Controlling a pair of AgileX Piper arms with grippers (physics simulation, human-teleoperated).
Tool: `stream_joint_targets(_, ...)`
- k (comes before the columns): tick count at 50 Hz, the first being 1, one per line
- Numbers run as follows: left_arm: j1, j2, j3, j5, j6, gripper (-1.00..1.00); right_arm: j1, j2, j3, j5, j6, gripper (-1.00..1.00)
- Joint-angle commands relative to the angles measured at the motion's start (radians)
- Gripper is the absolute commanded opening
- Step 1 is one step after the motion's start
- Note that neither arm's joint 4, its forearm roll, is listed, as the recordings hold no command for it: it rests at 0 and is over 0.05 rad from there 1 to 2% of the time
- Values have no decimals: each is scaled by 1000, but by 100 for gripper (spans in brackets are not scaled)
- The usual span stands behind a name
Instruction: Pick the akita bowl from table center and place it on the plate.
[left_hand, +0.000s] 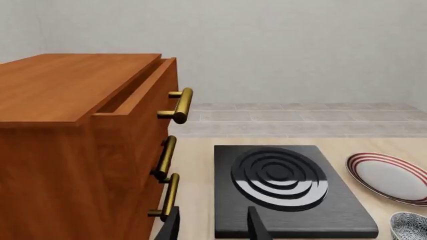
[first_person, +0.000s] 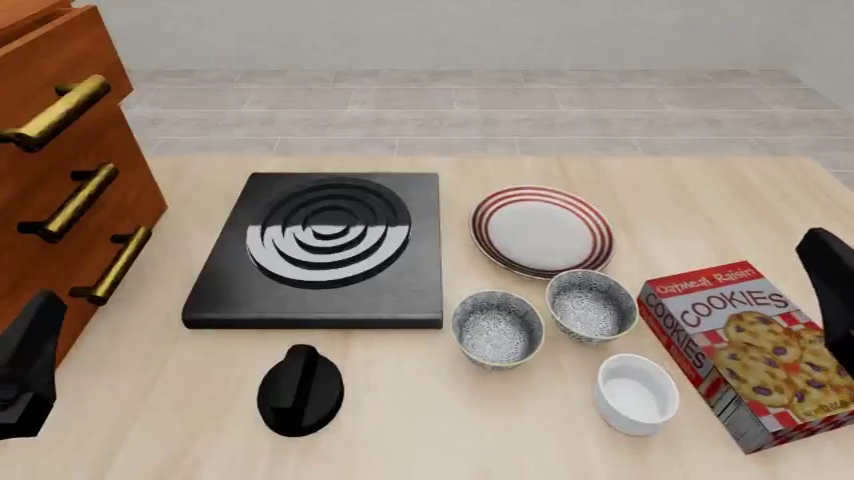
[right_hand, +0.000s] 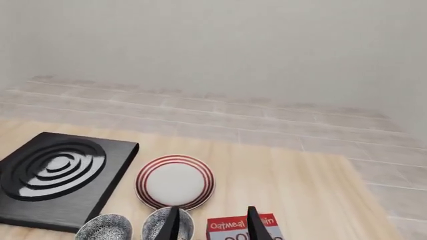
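The left claw hangs spread and empty nearest the camera, just ahead of it the black stove burner. The right claw is likewise parted, gripping nothing, above the cookie box. Just beyond it two akita bowls sit side by side on the surface; farther ahead lies the plate.
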Motion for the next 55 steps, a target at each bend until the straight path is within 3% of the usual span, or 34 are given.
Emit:
stream_joint_targets(1, 0, 0, 0, 0, 0, 100, 91, 140, -129, 71, -46, 100)
stream_joint_targets(6, 0, 0, 0, 0, 0, 100, 167, 237, -187, 108, -95, 100)
stream_joint_targets(12, 0, 0, 0, 0, 0, 100, 207, 300, -232, 156, -135, 100)
stream_joint_targets(13, 0, 0, 0, 0, 0, 100, 207, 295, -243, 166, -121, 100)
stream_joint_targets(23, 0, 0, 0, 0, 0, 100, 287, 420, -326, 237, -208, 100)
stream_joint_targets(30, 0, 0, 0, 0, 0, 100, 372, 539, -401, 317, -224, 100)
stream_joint_targets(41, 0, 0, 0, 0, 0, 100, 480, 700, -414, 344, -286, 100)
stream_joint_targets(42, 0, 0, 0, 0, 0, 100, 482, 714, -411, 347, -312, 100)
stream_joint_targets(48, 0, 1, 0, 0, 0, 100, 553, 815, -469, 385, -284, 100)
stream_joint_targets(52, 0, 0, 0, 0, 0, 100, 547, 857, -500, 400, -341, 100)
stream_joint_targets(55, 0, 0, 0, 0, 0, 100, 578, 907, -520, 415, -350, 100)
